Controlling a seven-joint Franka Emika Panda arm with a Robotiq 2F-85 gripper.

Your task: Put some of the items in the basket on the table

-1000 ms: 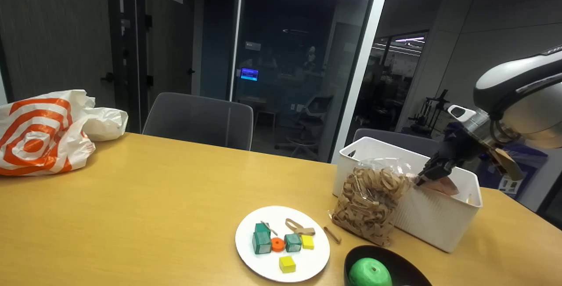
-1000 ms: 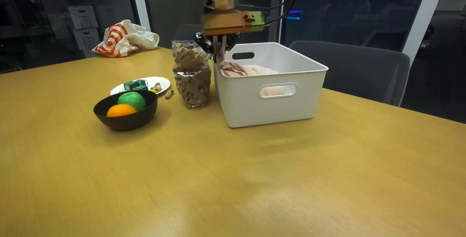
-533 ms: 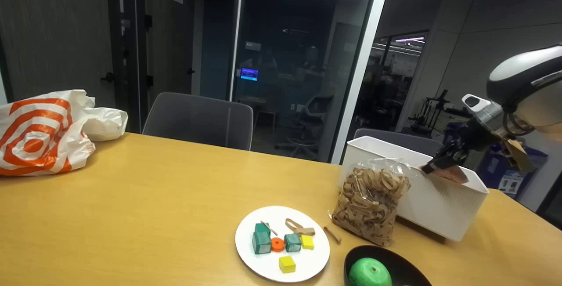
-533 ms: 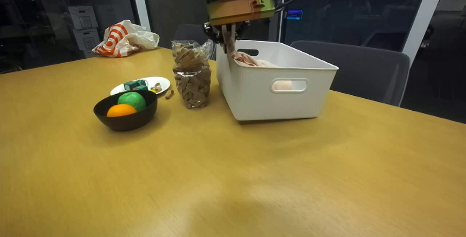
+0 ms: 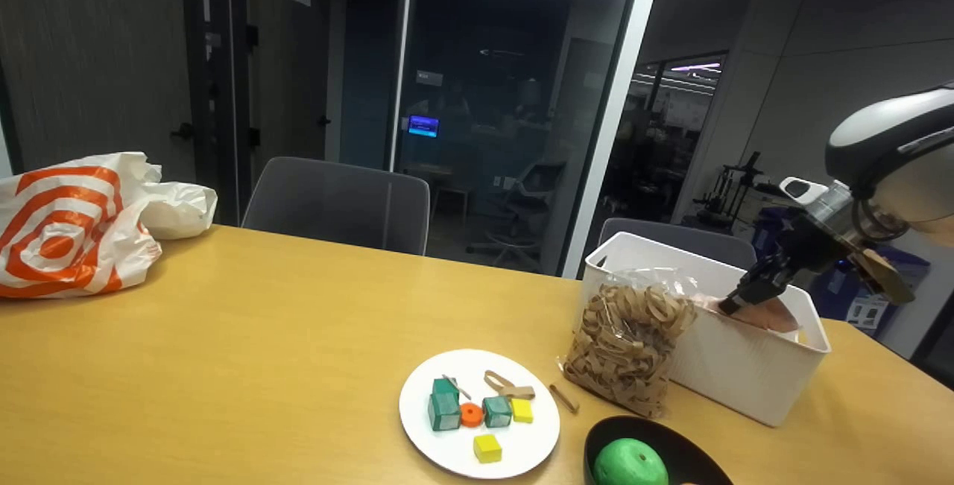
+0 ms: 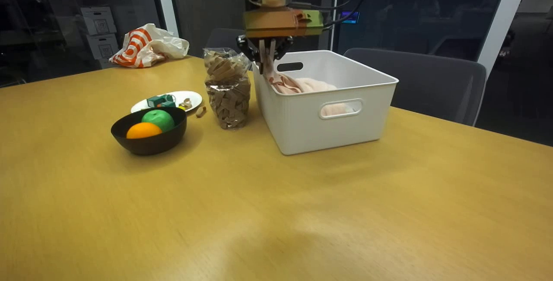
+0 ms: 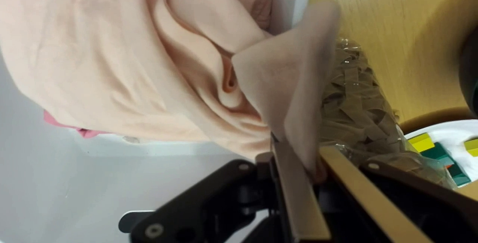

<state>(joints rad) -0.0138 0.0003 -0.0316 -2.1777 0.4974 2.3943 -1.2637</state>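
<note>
Bag of tan pieces stands on worktop just beside basket, contact unclear; fingers nearly together, pinching peach cloth, underside hidden; bowl partly cut off in an exterior view.

- Exterior view: mid-range, slightly above, facing long side of basket.
- Exterior view: mid-range, slightly above, facing handle end of basket.
- Wrist view: close over basket, facing down.
- Both exterior views share basket, clear bag, plate.
</note>
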